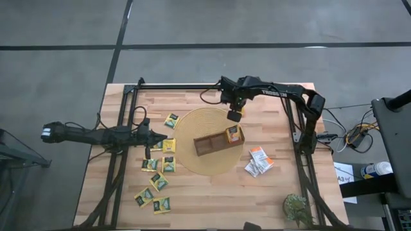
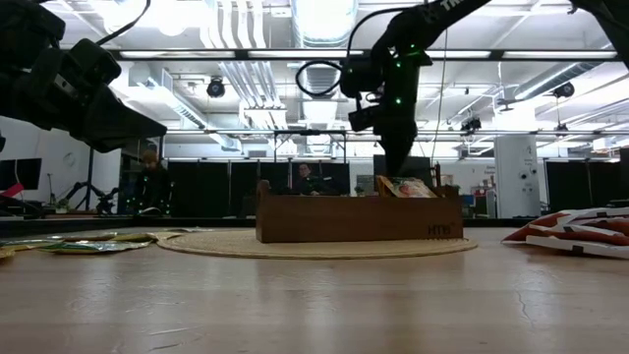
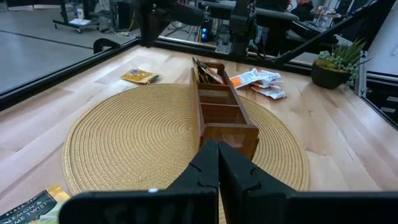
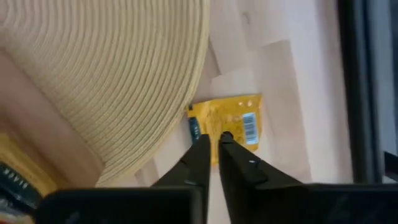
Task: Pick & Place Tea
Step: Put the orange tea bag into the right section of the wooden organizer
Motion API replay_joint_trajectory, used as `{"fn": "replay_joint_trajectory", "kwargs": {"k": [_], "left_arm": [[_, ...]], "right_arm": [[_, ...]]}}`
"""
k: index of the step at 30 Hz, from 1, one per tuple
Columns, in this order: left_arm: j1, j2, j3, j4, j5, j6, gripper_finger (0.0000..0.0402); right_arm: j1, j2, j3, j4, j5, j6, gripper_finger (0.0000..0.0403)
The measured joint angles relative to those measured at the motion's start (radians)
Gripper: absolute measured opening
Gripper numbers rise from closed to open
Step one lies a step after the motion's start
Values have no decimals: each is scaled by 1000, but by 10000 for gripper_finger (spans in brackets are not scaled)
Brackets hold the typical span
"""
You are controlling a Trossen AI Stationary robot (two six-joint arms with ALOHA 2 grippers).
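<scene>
The right pincer hung at an orange tea packet on the desk, by the woven mat. I could not tell whether it gripped the packet. A thin hold might have let the packet slip short of the tray. The left pincer, pressed together, waited beside the mat.

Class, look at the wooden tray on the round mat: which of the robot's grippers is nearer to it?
Right. The right gripper hovers just past the wooden tray, by its end that holds tea packets. The left gripper, shut, waits off the round mat's edge, on the tray's other side.
</scene>
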Motion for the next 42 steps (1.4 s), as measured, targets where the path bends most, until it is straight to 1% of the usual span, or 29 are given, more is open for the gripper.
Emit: {"fn": "replay_joint_trajectory", "kwargs": {"k": [6, 10, 12, 18, 22, 26, 29, 31, 33, 39, 42], "left_arm": [[0, 0, 0, 0, 0, 0, 0], [0, 0, 0, 0, 0, 0, 0], [0, 0, 0, 0, 0, 0, 0], [0, 0, 0, 0, 0, 0, 0], [0, 0, 0, 0, 0, 0, 0], [0, 0, 0, 0, 0, 0, 0], [0, 0, 0, 0, 0, 0, 0], [0, 0, 0, 0, 0, 0, 0], [0, 0, 0, 0, 0, 0, 0], [0, 0, 0, 0, 0, 0, 0], [0, 0, 0, 0, 0, 0, 0]], "right_arm": [[-7, 0, -68, 4, 4, -44, 124], [-25, 2, -139, 72, 6, -79, 178], [-37, 2, -168, 110, -10, -92, 201], [-66, 2, -254, 247, -34, -139, 252], [-79, 2, -317, 346, -30, -175, 264], [-92, -5, -383, 454, -32, -172, 251], [-97, -7, -412, 485, -40, -162, 223], [-99, -7, -423, 489, -45, -149, 196], [-102, -6, -425, 482, -47, -124, 159], [-102, 0, -384, 423, -45, -92, 27], [-107, 7, -342, 368, 2, -85, 14]]}}
